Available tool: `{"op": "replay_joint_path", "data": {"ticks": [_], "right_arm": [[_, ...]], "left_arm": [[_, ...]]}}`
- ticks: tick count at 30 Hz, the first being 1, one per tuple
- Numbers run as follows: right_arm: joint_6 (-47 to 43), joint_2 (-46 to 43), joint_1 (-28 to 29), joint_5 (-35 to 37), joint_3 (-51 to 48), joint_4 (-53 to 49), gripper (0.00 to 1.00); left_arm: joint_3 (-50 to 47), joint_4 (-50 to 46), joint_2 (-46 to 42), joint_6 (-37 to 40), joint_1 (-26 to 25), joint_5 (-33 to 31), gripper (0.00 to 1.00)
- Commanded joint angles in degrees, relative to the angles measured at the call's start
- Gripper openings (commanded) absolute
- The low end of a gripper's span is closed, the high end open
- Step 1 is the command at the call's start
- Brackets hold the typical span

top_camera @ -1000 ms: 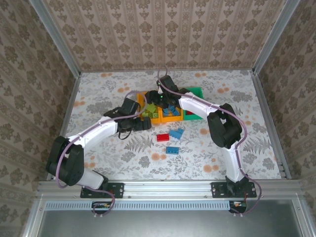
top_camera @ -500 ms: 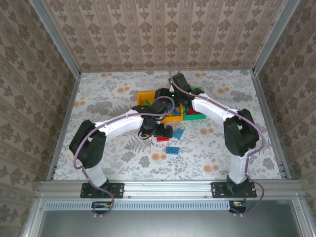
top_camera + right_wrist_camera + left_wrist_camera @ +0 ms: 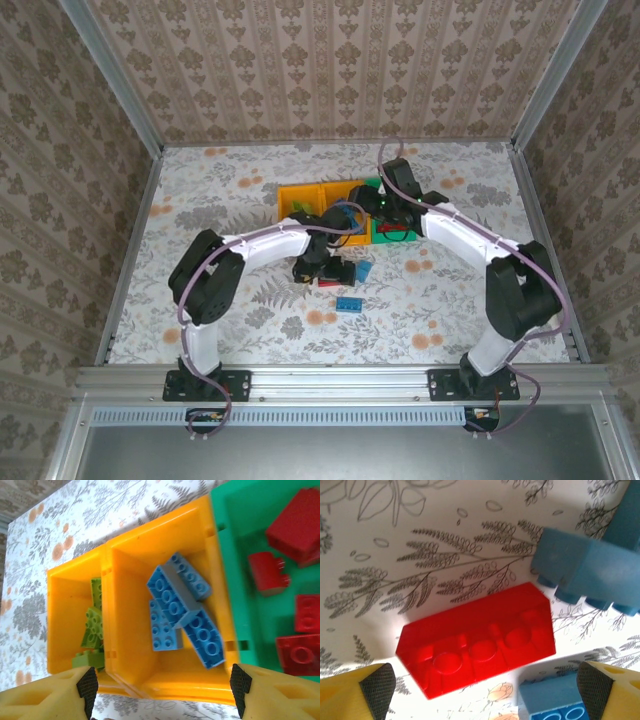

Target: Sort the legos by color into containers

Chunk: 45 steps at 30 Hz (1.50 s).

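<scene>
Three bins stand touching in a row. The middle orange bin holds four blue bricks, piled crosswise. To its left, the outer orange bin holds lime bricks against the shared wall; three can be counted, and more may be hidden. To its right, the green bin holds four red bricks, lying apart.

On the table, on the side of the middle orange bin nearer the arm bases, lie four strays — one loose red brick and three loose blue bricks just beside it.

The right gripper hangs above the middle orange bin, jaws well apart and empty. The left gripper is spread wide over the loose red brick, a pad on either side, gripping nothing — whether the pads touch it cannot be told.
</scene>
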Motion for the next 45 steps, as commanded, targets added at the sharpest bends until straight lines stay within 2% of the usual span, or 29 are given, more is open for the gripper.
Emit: {"op": "replay_joint_path", "data": {"ticks": [1, 10, 14, 17, 21, 23, 25, 33, 45], "right_arm": [[-3.29, -3.87, -2.26, 5.56, -2.82, -3.01, 0.75], [-7.27, -9.36, -11.9, 9.55, -9.43, -5.13, 0.76], [-9.5, -8.13, -15.57, 10.03, -10.21, -4.75, 0.76], [-12.29, -5.08, -17.06, 7.65, -8.81, -3.98, 0.76], [-15.2, -1.9, -17.16, 1.81, -7.36, -1.16, 0.74], [-15.96, -0.1, -17.16, 0.54, -6.57, -0.76, 0.73], [-16.61, 1.58, -17.16, -0.39, -5.59, -1.28, 0.72], [-19.0, 7.11, -15.11, -1.55, -3.17, -1.67, 0.66], [-19.23, 8.07, -9.69, -0.22, -3.62, -0.71, 0.36]], "left_arm": [[2.41, -1.99, 1.64, -0.26, -0.08, -0.58, 0.95], [2.13, -0.89, 3.32, 0.23, 0.48, 0.0, 0.9], [1.92, -0.42, 3.69, 0.57, 0.83, 0.35, 0.82], [1.85, -0.22, 3.86, 1.35, 1.08, 0.29, 0.73], [1.01, 0.38, 3.46, 1.71, 1.49, 0.11, 0.63], [0.03, 1.31, 3.05, 1.64, 1.77, 0.44, 0.55], [-1.07, 2.11, 2.43, 1.51, 2.05, 0.69, 0.51], [-3.28, 2.06, -1.55, 2.23, 2.83, -0.38, 0.51], [-1.34, 0.24, -7.88, 4.6, 5.24, -2.97, 0.53]]}}
